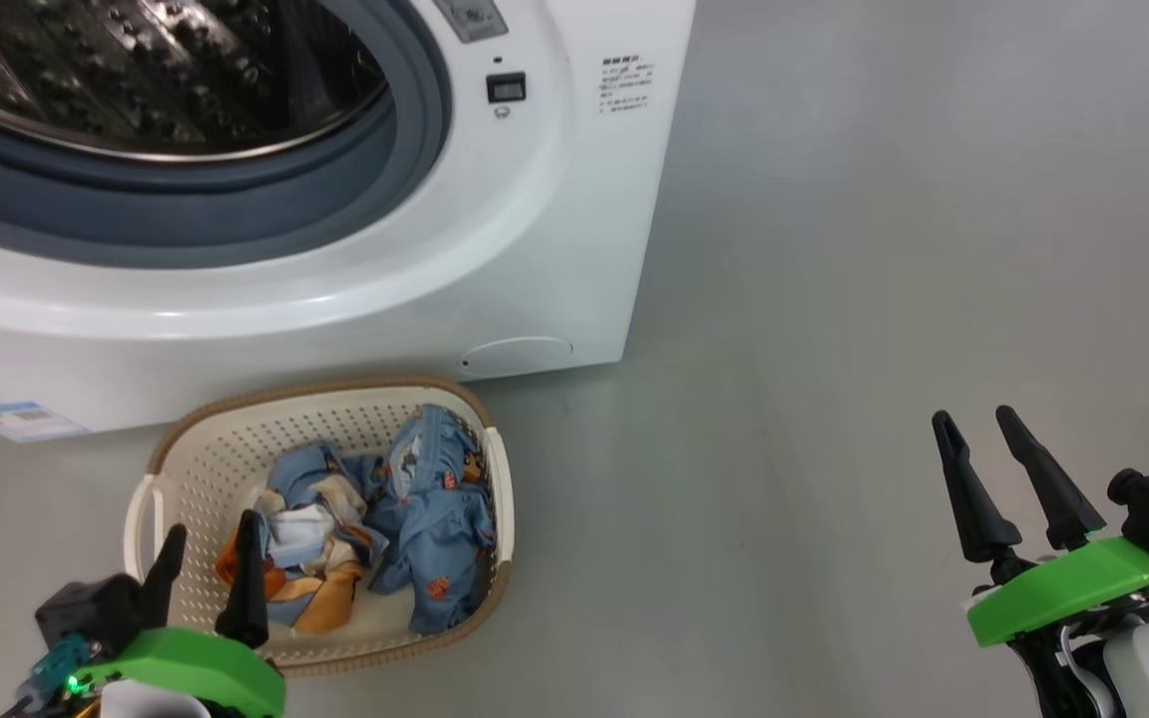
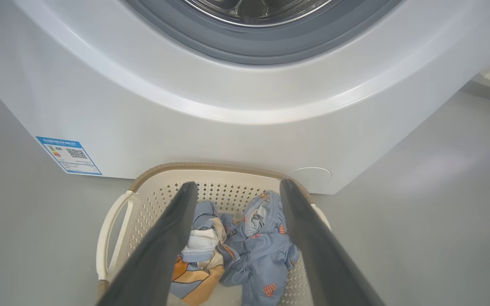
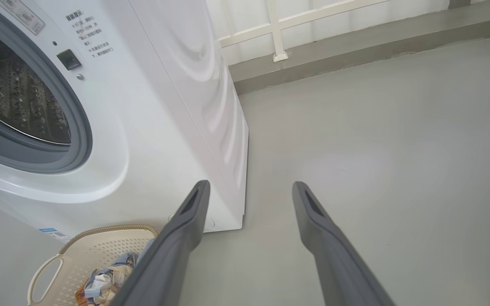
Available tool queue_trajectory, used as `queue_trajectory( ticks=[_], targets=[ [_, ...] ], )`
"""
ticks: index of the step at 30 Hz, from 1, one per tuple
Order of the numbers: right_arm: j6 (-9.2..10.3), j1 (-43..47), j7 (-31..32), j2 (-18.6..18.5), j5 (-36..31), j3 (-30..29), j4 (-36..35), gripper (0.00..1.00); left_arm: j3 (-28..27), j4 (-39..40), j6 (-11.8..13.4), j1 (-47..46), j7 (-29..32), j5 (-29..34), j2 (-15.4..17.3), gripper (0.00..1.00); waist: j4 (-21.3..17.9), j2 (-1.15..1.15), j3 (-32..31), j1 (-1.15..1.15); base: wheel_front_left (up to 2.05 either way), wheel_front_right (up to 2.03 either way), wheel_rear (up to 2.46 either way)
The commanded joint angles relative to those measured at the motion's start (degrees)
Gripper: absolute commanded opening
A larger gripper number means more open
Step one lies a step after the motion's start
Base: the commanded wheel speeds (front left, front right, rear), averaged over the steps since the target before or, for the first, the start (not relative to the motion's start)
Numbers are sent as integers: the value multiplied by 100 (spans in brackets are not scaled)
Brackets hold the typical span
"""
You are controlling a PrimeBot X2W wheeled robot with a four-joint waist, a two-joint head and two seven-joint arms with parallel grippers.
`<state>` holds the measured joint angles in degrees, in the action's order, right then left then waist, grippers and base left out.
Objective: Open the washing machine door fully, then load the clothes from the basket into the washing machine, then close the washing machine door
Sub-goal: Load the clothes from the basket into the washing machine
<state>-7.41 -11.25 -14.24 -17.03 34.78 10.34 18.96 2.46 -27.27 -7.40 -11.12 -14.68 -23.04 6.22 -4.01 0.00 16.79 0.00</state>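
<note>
The white washing machine (image 1: 495, 249) stands with its mouth uncovered, showing the steel drum (image 1: 136, 70) and the grey-blue gasket. Its door is out of view. On the floor in front of it sits the cream basket (image 1: 205, 469) holding light blue and orange clothes (image 1: 425, 519). My left gripper (image 1: 213, 527) hangs open over the basket's near edge, above the clothes and touching nothing. In the left wrist view its fingers (image 2: 172, 238) frame the clothes (image 2: 262, 255). My right gripper (image 1: 975, 415) is open and empty over bare floor, well to the right of the basket.
Grey floor spreads to the right of the machine. A round cover (image 1: 517, 354) and a blue label (image 1: 21, 421) sit low on the machine's front. In the right wrist view a wall base with a white railing (image 3: 277, 42) runs behind the machine.
</note>
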Motion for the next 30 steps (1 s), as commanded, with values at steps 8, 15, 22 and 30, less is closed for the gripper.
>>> queue_trajectory(
  ticks=[8, 15, 22, 30],
  targets=[
    [-8, -250, -76, 0, -186, 140, -118, 100, 200, -550, -9, -609, -32, -250, 253, 100, 52, 0, 492, 0, 0, 0, 0],
    [-8, -407, -76, 56, -273, 167, -117, 100, 455, -1116, -9, -1017, -32, -411, 344, 100, 35, 0, 815, 0, 0, 0, 0],
    [-8, -591, -76, 136, -314, 151, -151, 100, 762, -1599, -9, -1456, -32, -611, 417, 100, -5, 0, 1173, 0, 0, 0, 0],
    [-8, -814, -76, 221, -352, 152, -193, 100, 1322, -2141, -9, -1960, -32, -927, 470, 100, -59, 0, 1589, 0, 0, 0, 0]
  ],
)
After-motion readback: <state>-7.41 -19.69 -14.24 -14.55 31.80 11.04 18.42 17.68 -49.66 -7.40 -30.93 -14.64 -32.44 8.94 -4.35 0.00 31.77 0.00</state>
